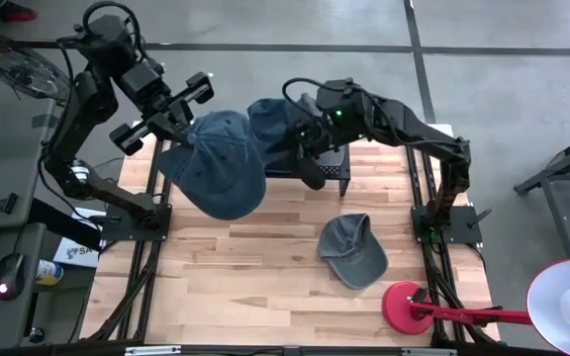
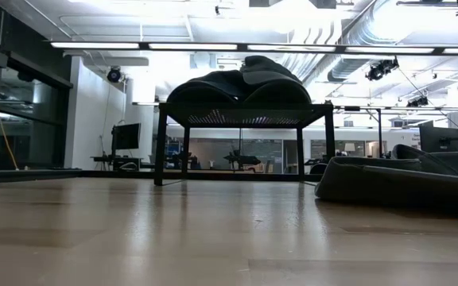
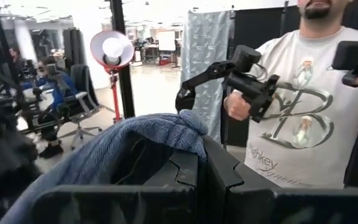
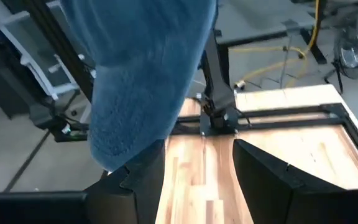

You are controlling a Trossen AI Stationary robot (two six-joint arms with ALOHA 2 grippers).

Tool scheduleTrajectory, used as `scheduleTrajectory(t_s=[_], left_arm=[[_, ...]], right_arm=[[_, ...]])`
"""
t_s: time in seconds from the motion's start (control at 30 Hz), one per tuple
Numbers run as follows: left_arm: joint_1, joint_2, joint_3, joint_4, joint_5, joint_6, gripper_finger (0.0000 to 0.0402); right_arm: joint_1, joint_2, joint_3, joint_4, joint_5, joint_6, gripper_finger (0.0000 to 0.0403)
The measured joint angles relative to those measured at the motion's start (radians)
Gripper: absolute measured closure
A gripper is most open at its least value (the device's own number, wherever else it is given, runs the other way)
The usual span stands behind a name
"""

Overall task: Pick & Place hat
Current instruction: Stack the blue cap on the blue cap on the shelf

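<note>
- At about ten o'clock I have the left gripper [image 1: 171, 127] pressed together on the edge of the blue hat [image 1: 221, 163], which hangs above the surface [image 1: 255, 267]; the pinch takes only a fold of cloth, so I judge a quick swing could pull it free.
- At twelve o'clock stands the black rack [image 1: 330, 168] with a dark hat [image 1: 270, 124] on it; the right gripper [image 1: 310, 138] hovers there, fingers spread, holding nothing; the blue hat sits just beside it, so the two arms could foul each other.
- Near five o'clock a grey cap [image 1: 352, 250] lies flat on the surface, untouched; the red lamp base [image 1: 404, 305] sits near it.
</note>
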Motion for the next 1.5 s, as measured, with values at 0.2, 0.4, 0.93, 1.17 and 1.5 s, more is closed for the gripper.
scheduleTrajectory(t_s=[0.2, 0.4, 0.93, 1.17, 1.5], left_arm=[[0.002, -0.004, 0.000, -0.129, -0.042, 0.087, 0.0401], [0.002, -0.004, 0.000, -0.143, -0.048, 0.095, 0.0401], [0.002, -0.006, 0.000, -0.153, -0.094, 0.102, 0.0401], [0.002, -0.007, 0.000, -0.167, -0.139, 0.093, 0.0401], [0.003, -0.007, 0.000, -0.197, -0.283, 0.087, 0.0379]], right_arm=[[0.001, 0.012, 0.002, 0.060, -0.084, 0.018, 0.0221], [0.000, 0.032, 0.002, 0.062, -0.069, 0.033, 0.0221], [0.003, 0.068, 0.002, 0.113, -0.178, 0.036, 0.0223], [0.003, 0.067, 0.002, 0.102, -0.178, 0.037, 0.0295], [0.004, 0.065, 0.002, 0.083, -0.182, 0.021, 0.0393]])
